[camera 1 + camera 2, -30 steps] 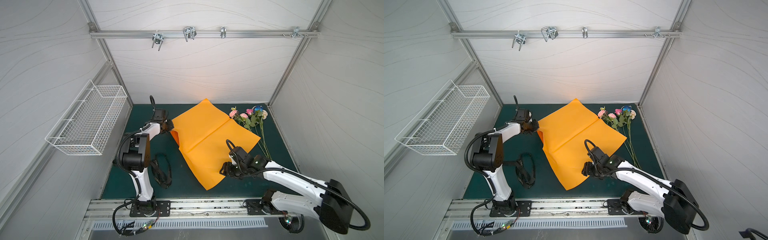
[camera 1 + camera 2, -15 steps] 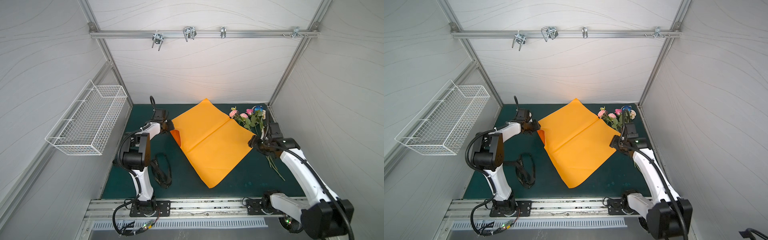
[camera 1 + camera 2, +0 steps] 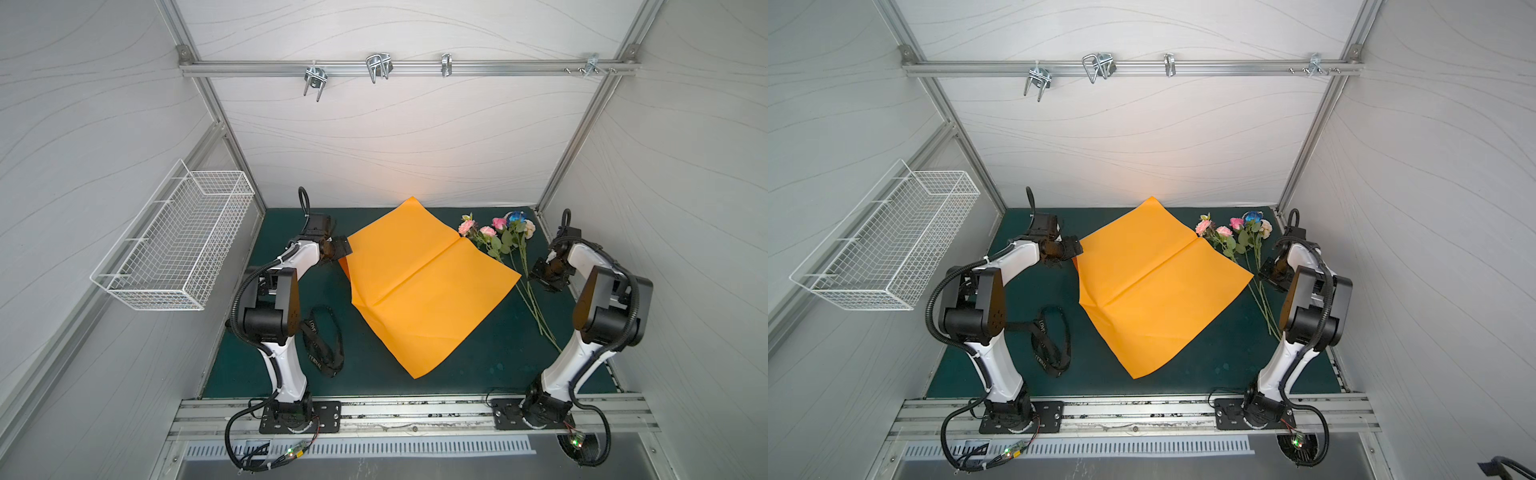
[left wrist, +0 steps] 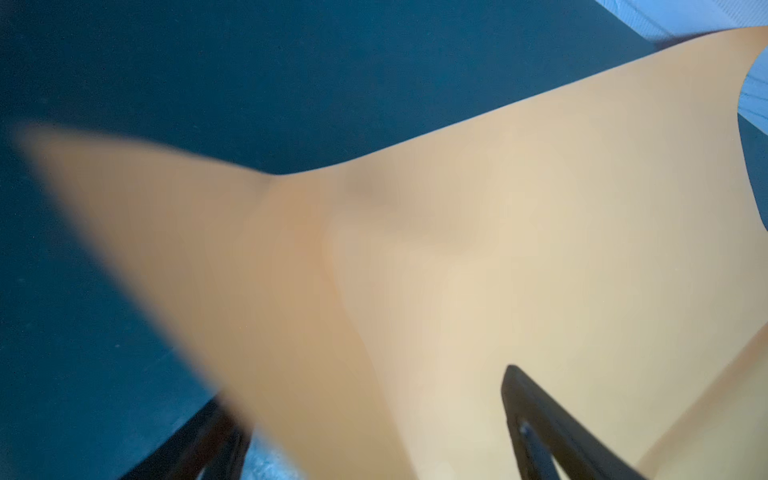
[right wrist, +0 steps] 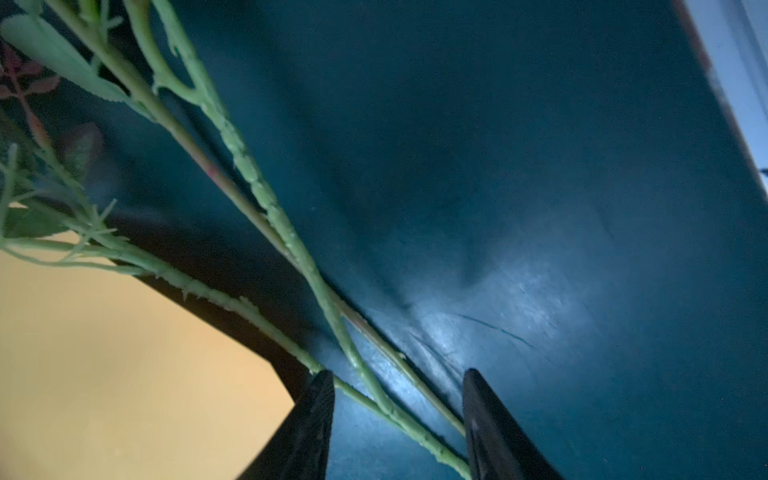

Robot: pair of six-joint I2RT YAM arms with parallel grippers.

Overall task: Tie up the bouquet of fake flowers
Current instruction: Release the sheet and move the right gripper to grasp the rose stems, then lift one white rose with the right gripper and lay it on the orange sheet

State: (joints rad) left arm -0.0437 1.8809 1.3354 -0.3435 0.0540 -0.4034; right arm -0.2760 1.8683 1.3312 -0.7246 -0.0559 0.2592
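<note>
The orange paper [image 3: 424, 286] fills mid-frame, the bouquet of fake flowers [image 3: 504, 244] lines its right edge beside my right claw [image 3: 537, 273]; bare mat [image 3: 490, 368] lies open at lower centre.

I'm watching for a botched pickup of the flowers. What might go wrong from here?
1. The right hand is open over crossed stems. One stem passes right at a fingertip, so closing may pinch it badly or miss it.
2. The left hand is open with a corner of the paper between its fingers. Any move there may drag the sheet.
</note>
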